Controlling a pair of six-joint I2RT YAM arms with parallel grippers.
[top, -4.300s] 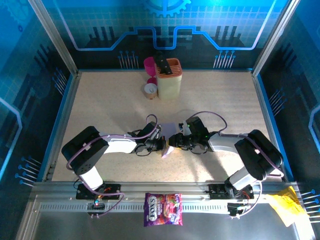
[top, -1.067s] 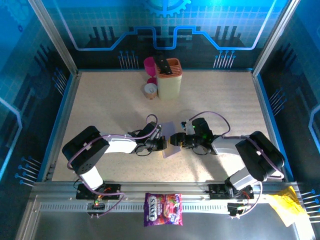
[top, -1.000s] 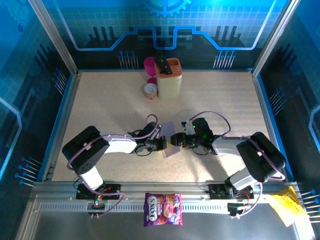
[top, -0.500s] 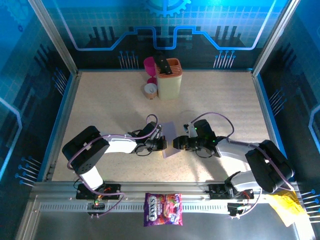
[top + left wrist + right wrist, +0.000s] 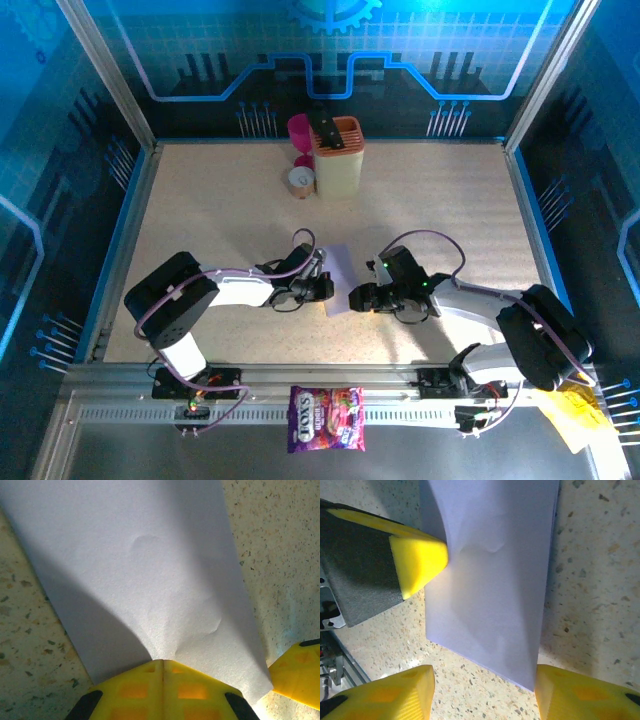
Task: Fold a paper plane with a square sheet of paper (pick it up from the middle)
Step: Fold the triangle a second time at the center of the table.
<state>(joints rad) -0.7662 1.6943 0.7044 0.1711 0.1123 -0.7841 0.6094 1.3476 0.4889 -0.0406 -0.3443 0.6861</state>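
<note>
**Item 1: the square sheet of paper, count one.** Pale lilac. It lies just short of the table's centre, toward 6 o'clock. It looks narrower than square and may already be doubled over, though the layered edge is too faint to be sure.

**Item 2: left gripper, count one.** The fingers are pressed together on the sheet's 9 o'clock edge. In the left wrist view the paper fans out from the pinch. This likely anchors the sheet while the other arm works on it.

**Item 3: right gripper, count one.** The jaws are spread and hold nothing. They sit at the sheet's 4 o'clock corner, and the right wrist view shows one finger on each side of the near end. It looks placed to take or crease that end.

**Item 4: back cluster at 12 o'clock, count three.** A cream holder, a pink cup and a small roll. All stand well apart from the work.

**Item 5: sweets bag, count one.** It sits on the rail at 6 o'clock.

**Item 6: yellow crumpled paper, count one.** It lies at 4 o'clock.
</note>
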